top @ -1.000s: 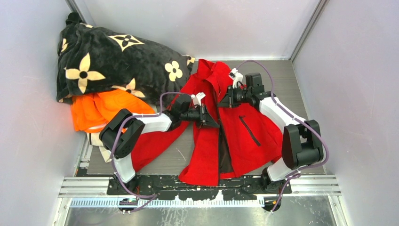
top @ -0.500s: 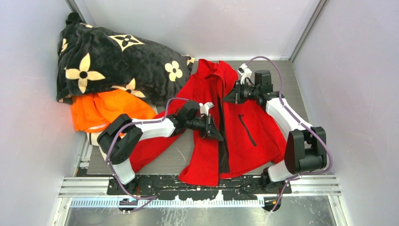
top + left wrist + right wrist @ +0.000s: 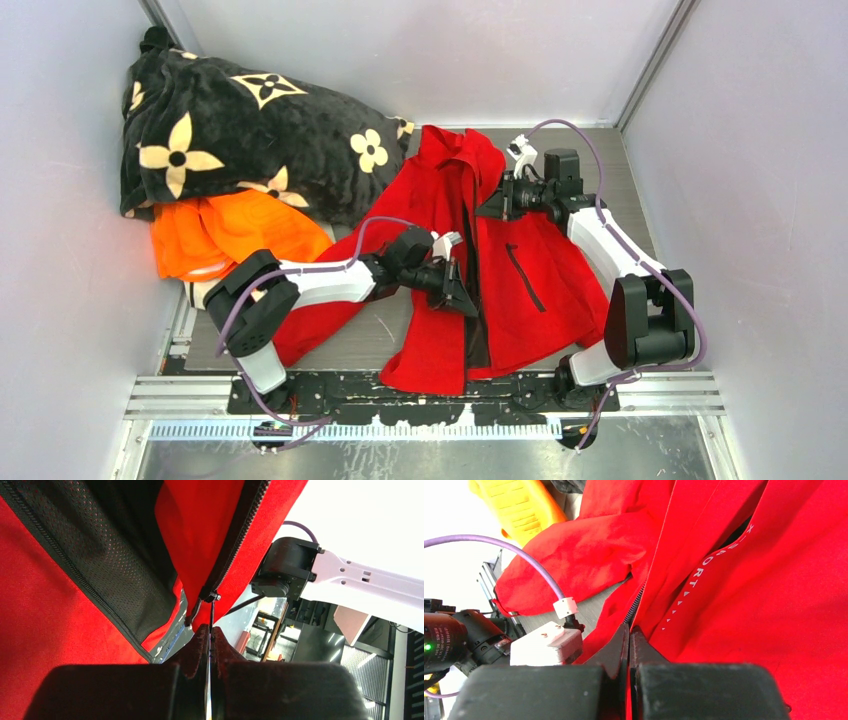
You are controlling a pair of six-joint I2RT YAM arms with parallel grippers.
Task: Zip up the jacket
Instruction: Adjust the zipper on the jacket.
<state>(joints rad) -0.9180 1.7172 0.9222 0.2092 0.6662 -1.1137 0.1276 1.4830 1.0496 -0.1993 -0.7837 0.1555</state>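
I see the jacket (image 3: 560,300) lying open-fronted on the table (image 3: 380,325), its collar toward the far edge and its hem at the near edge, about mid-width. My left gripper (image 3: 465,298) sits over the front opening, closer to the near edge, jaws pressed together on the zip pull (image 3: 211,612). My right gripper (image 3: 492,209) is up by the collar, clamped on the jacket's front edge, with red cloth showing between its fingers (image 3: 616,650). A black flowered blanket (image 3: 230,130) and an orange garment (image 3: 220,230) fill the far left corner.

White "SPORT" print on jacket (image 3: 784,610)
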